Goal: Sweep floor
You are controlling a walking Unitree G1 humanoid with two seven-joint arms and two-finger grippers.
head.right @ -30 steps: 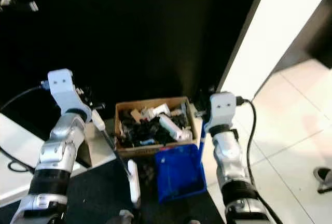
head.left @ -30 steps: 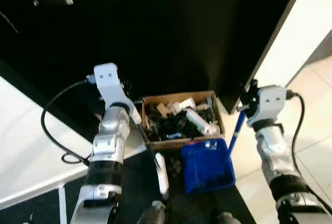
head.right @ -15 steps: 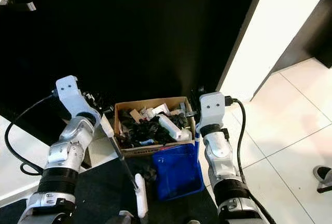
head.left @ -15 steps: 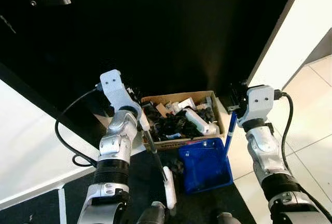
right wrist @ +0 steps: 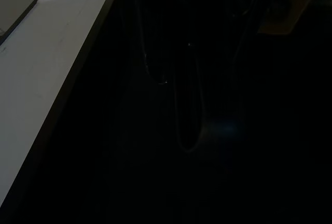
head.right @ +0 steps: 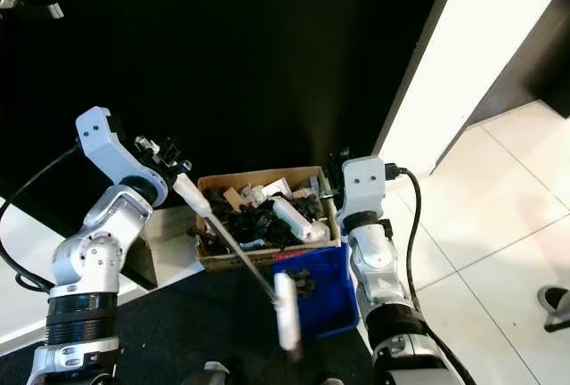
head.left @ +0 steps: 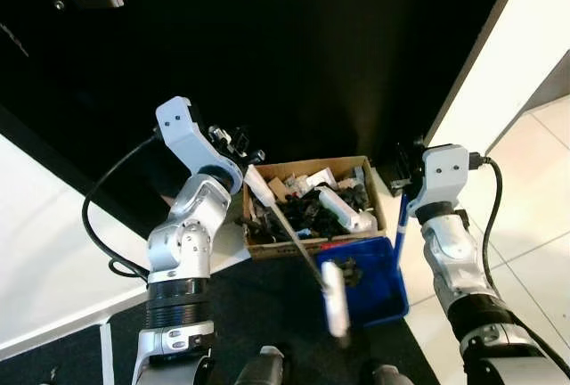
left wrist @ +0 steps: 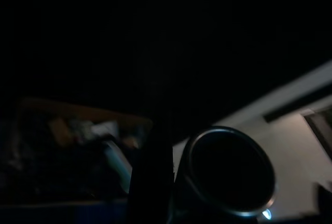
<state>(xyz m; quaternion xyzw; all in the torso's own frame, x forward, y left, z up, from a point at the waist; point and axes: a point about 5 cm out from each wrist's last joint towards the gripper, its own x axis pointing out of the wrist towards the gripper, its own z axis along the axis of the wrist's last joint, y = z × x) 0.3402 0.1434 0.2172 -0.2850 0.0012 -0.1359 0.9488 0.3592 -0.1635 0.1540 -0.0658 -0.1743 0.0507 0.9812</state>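
Two tools up: left gripper clamped on brush handle, head over blue dustpan; right gripper gripping dustpan's stick, beside cardboard box. Light, stiff; best held high.

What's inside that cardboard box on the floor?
The cardboard box is heaped with dark, tangled scraps and a few white and tan pieces. The brush crosses its near corner; anything beneath the heap is hidden.
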